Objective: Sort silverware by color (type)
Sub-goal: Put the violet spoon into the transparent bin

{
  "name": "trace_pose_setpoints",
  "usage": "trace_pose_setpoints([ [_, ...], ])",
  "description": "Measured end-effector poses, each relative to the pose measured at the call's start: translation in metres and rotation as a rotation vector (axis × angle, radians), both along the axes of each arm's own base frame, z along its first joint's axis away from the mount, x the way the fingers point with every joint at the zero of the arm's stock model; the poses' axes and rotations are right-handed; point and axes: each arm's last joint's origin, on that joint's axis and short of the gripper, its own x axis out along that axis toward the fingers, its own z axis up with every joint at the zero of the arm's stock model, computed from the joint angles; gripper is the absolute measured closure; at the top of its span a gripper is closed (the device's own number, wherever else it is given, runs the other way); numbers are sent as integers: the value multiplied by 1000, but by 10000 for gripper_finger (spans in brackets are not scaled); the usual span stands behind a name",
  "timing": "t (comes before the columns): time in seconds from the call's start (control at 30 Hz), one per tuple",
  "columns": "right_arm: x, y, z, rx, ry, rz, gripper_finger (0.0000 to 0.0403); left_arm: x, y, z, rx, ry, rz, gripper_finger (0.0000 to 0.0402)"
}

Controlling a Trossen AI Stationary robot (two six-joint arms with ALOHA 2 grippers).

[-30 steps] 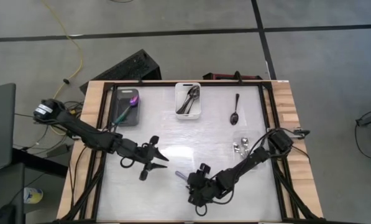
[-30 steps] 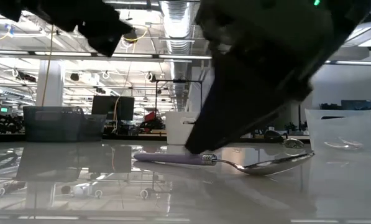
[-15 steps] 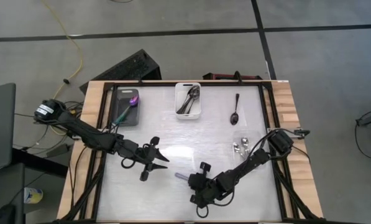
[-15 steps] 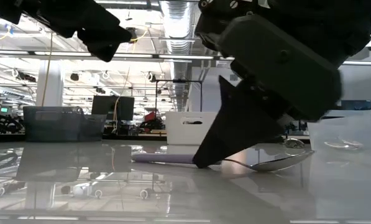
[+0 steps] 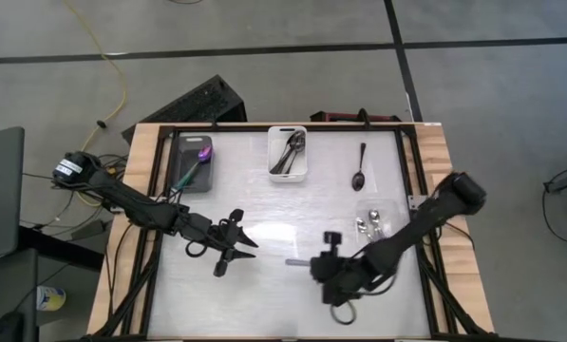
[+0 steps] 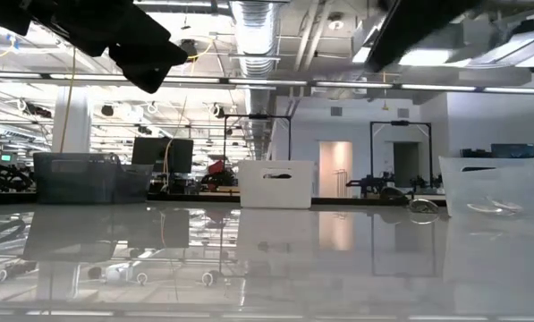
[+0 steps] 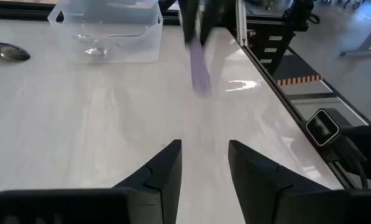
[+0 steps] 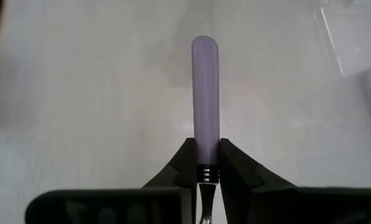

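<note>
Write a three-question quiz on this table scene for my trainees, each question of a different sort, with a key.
1. True or false: the right gripper is shut on a spoon with a lilac handle.
2. Multiple choice: where does the loose black spoon lie? A) in the grey bin B) on the bare table, beyond the clear bin C) in the white bin
3. Fill in: the left gripper is ____ and holds nothing.

Key
1. True: the fingers pinch it at the handle's ringed end.
2. B: it lies alone on the table surface, between the white bin and the table's right edge.
3. Open.
</note>
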Motion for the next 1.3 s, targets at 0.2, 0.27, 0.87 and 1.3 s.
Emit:
trace_pose_setpoints([
  [0.2,-53,-21,50,-65,103,73,343,0,0,0,0,4,0,285],
  [0.27,-72,-30,61,-66,166,100,343,0,0,0,-5,5,2,285],
  [0.87,-117,-107,98,-197,529,762,343,2,4,4,-39,-40,133,285],
  [1.3,-111,-148,59,-122,736,1047,343,2,8,5,-54,-55,278,285],
])
